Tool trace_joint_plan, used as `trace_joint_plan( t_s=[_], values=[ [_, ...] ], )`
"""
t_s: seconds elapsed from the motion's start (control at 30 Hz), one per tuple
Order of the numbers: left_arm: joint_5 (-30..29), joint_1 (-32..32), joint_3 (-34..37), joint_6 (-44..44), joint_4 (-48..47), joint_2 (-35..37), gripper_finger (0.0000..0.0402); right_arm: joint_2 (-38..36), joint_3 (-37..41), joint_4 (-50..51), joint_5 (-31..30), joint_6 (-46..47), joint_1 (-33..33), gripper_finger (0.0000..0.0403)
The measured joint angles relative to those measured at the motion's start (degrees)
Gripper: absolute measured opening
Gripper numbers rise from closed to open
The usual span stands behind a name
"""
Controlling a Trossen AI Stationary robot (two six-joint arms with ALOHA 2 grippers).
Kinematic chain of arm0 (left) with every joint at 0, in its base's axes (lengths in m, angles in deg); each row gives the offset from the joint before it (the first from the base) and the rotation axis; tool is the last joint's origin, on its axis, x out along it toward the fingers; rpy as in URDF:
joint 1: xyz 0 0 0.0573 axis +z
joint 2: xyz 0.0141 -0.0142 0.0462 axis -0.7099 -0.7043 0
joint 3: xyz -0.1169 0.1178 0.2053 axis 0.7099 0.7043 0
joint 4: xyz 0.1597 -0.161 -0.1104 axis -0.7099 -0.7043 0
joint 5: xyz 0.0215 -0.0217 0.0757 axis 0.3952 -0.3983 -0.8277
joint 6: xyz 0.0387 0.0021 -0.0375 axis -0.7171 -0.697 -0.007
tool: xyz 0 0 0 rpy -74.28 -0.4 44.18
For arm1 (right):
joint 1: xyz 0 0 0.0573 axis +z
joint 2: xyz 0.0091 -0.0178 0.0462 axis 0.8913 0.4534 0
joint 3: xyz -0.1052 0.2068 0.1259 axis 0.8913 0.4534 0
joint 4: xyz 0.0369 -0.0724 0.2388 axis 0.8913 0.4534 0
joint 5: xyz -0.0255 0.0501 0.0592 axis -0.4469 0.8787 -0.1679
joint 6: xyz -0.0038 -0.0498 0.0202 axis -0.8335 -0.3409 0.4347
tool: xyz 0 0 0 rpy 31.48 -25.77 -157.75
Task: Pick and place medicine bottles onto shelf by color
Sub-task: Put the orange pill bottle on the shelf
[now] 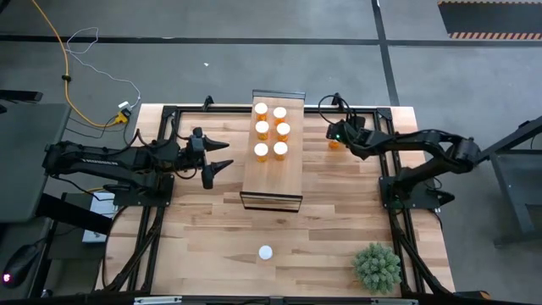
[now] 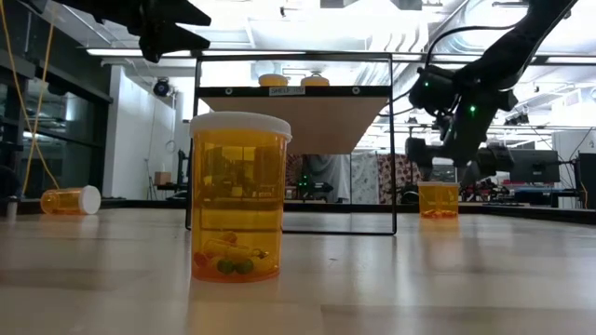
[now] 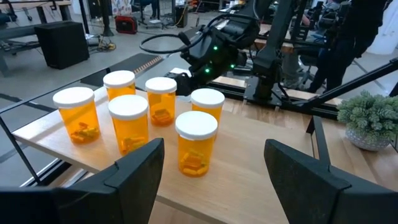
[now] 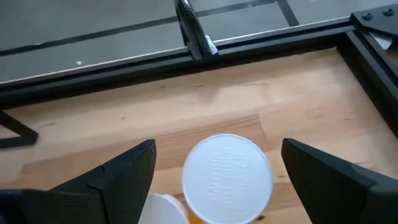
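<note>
Six orange medicine bottles with white caps stand in two rows on the far end of the light-wood shelf, and show close up in the left wrist view. My left gripper hovers open, raised, just left of the shelf. My right gripper hangs open above a lone upright bottle right of the shelf; its fingers stand on either side of the white cap without touching it. Another bottle stands near the table's near edge. One more lies on its side.
A small green plant sits at the table's near right corner. The shelf's dark metal frame stands between the arms. A second white round edge shows beside the cap under my right gripper. Bare wood lies between the shelf and the near edge.
</note>
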Motion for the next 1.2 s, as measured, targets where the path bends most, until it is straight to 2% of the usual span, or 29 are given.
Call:
trace_joint_plan(
  t_s=[1.2],
  values=[
    [0.0, 0.0, 0.0, 0.0, 0.0, 0.02, 0.0268, 0.29, 0.0, 5.47, -0.65, -1.6, -1.58, 0.0338]
  ],
)
